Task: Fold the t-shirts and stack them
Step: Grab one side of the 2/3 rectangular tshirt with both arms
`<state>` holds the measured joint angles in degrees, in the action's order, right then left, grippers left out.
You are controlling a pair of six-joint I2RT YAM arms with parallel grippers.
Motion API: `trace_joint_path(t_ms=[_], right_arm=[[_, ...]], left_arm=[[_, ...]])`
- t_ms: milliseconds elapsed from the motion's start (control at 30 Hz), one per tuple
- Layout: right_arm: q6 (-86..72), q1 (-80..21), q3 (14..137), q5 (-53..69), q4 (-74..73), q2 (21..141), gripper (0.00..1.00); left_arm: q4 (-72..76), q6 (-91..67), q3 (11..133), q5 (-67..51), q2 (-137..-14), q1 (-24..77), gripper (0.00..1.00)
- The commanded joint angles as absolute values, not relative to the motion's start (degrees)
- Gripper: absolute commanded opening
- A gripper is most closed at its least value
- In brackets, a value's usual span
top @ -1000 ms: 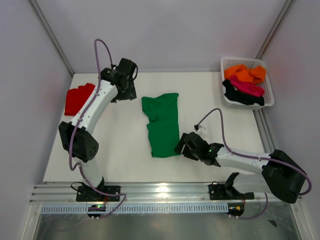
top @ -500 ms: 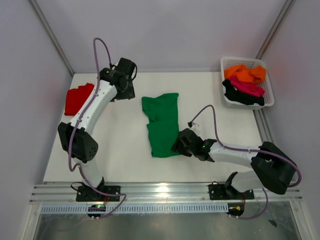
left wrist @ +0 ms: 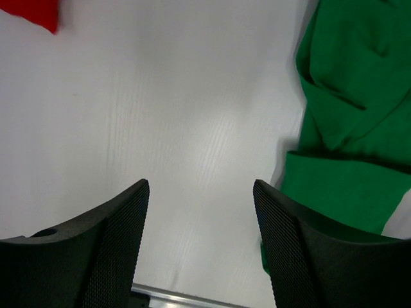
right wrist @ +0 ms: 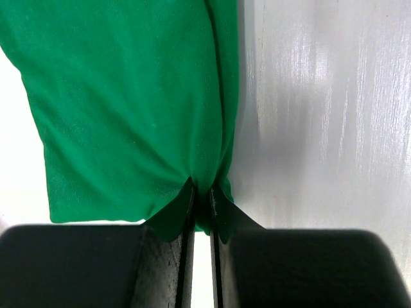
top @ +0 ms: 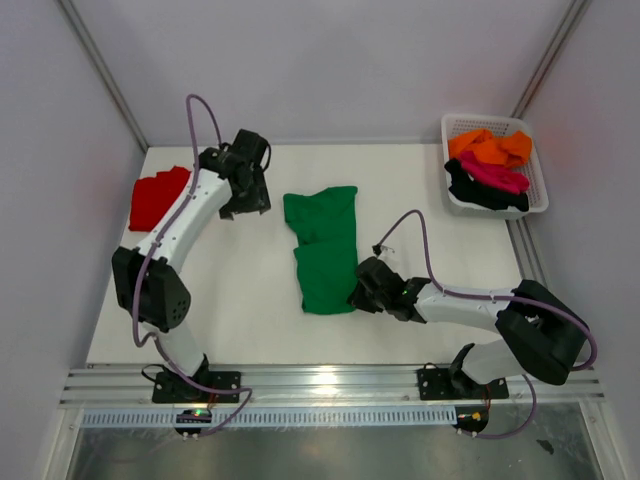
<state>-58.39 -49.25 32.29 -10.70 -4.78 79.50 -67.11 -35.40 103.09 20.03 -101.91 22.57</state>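
Observation:
A bright green t-shirt (top: pixel 325 250) lies partly folded in the middle of the table, seen also as green t-shirt (right wrist: pixel 128 109) and green t-shirt (left wrist: pixel 353 128). My right gripper (top: pixel 362 293) is shut on its near right corner; in the right wrist view the right gripper (right wrist: pixel 203 196) pinches a gathered fold of green cloth. A folded red t-shirt (top: pixel 157 195) rests at the far left. Between the two shirts, at the far side, my left gripper (top: pixel 247 195) hovers open over bare table; the left gripper (left wrist: pixel 200 212) holds nothing.
A white mesh basket (top: pixel 535 195) at the far right corner holds orange (top: pixel 490 148), magenta (top: pixel 495 175) and black (top: pixel 480 192) shirts. A metal rail (top: pixel 330 385) runs along the near table edge. Grey walls enclose the table on three sides.
My right gripper moved left onto the green shirt's near right corner and closed on the cloth. The left gripper shifted slightly toward the near edge, still open.

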Motion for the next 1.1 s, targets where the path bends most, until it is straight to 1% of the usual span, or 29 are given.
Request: trace_joint_path(t_ms=[0, 33, 67, 133, 167, 233, 467, 567, 633, 767, 900, 1067], right_arm=[[-56.78, -49.13, 33.66, -10.55, -4.22, 80.42, 0.06], [-56.78, -49.22, 33.75, -10.46, -4.31, 80.59, 0.06], [-56.78, -49.13, 33.84, -10.46, -4.31, 80.68, 0.06], [-56.78, -49.22, 34.10, -10.20, -4.22, 81.03, 0.06], [-56.78, -49.22, 34.10, -10.11, -4.31, 81.12, 0.06], [-56.69, -49.13, 34.19, -9.76, -4.22, 81.65, 0.06], [-56.16, -49.22, 35.33, -8.26, -4.66, 83.06, 0.06], [-55.55, -49.22, 35.51, -8.26, -4.92, 83.06, 0.06], [-55.37, -49.22, 35.51, -8.17, -5.10, 83.06, 0.06], [-55.28, -49.13, 35.42, -7.91, -4.92, 83.23, 0.06], [-55.20, -49.13, 35.51, -8.00, -4.83, 83.23, 0.06], [-55.28, -49.13, 35.42, -8.00, -4.75, 83.14, 0.06]], left_arm=[[-61.65, -39.45, 91.09, 5.85, -97.92, 22.50, 0.68], [-59.96, -40.33, 87.66, 3.97, -97.30, 22.50, 0.67], [-58.46, -41.12, 81.36, 2.74, -96.08, 22.59, 0.67], [-55.47, -43.15, 76.14, 0.37, -94.93, 22.85, 0.67], [-54.41, -43.76, 71.50, -1.56, -94.31, 22.94, 0.67], [-49.95, -46.57, 67.17, -4.29, -91.68, 23.03, 0.67], [-29.40, -60.54, 45.81, -8.43, -78.94, 23.38, 0.69], [-23.23, -65.29, 39.14, -6.60, -74.10, 24.25, 0.70], [-20.75, -66.79, 36.40, -5.45, -71.47, 25.31, 0.71], [-15.65, -67.50, 32.26, -5.54, -70.93, 25.84, 0.71], [-8.99, -67.94, 30.33, -7.47, -73.03, 26.45, 0.71], [-5.37, -68.12, 30.58, -7.74, -77.94, 29.00, 0.71]])
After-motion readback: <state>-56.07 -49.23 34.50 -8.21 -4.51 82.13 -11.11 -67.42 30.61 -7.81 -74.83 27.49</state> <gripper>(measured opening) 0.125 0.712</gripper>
